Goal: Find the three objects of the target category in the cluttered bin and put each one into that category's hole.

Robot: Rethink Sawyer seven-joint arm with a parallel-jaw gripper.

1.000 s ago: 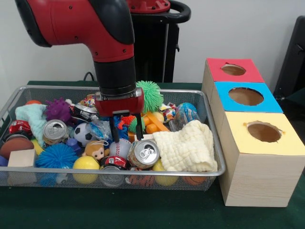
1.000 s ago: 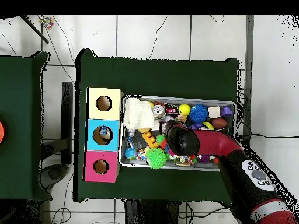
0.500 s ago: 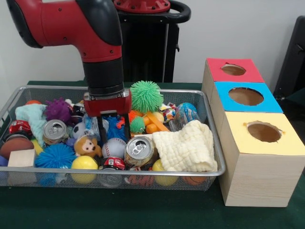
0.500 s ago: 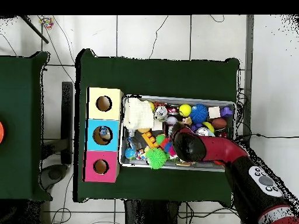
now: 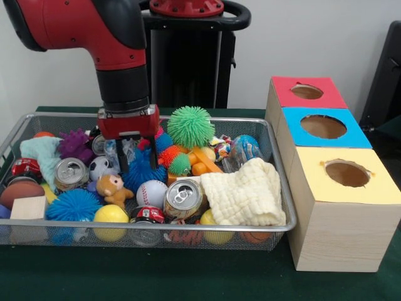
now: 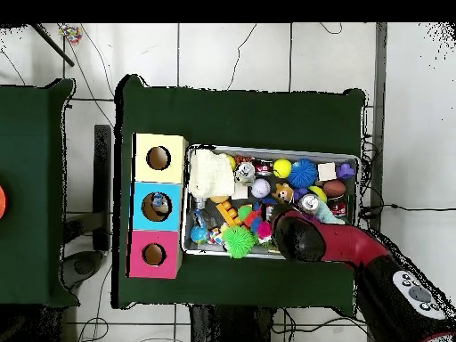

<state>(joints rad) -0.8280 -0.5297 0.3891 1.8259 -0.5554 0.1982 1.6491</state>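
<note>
The wire mesh bin (image 5: 188, 230) is full of toys; it also shows in the overhead view (image 6: 267, 149). My gripper (image 5: 135, 158) is open and low in the bin's back left part. Its fingers (image 5: 120, 160) stand above a blue spiky ball, the left one in front of a see-through wrinkly bottle (image 5: 128, 149). I cannot tell if they touch the bottle. Another see-through bottle (image 5: 233, 160) lies by the blue globe ball (image 5: 246, 144). The red-topped hole (image 5: 307, 91) is at the far end of the box row, also seen in the overhead view (image 6: 153, 255). In the overhead view the arm (image 6: 303, 237) hides the gripper.
Silver cans (image 5: 70, 172) (image 5: 182, 198) lie in the bin, with a white cloth (image 5: 244, 195), a green spiky ball (image 5: 191, 125), a baseball (image 5: 151, 193) and a monkey toy (image 5: 113, 187). The blue-topped hole (image 5: 322, 126) and yellow-topped hole (image 5: 346, 173) sit nearer than the red one.
My gripper has moved left in the front view, along the bin's back part, with its fingers held apart. The monkey toy and nearby balls have shifted.
</note>
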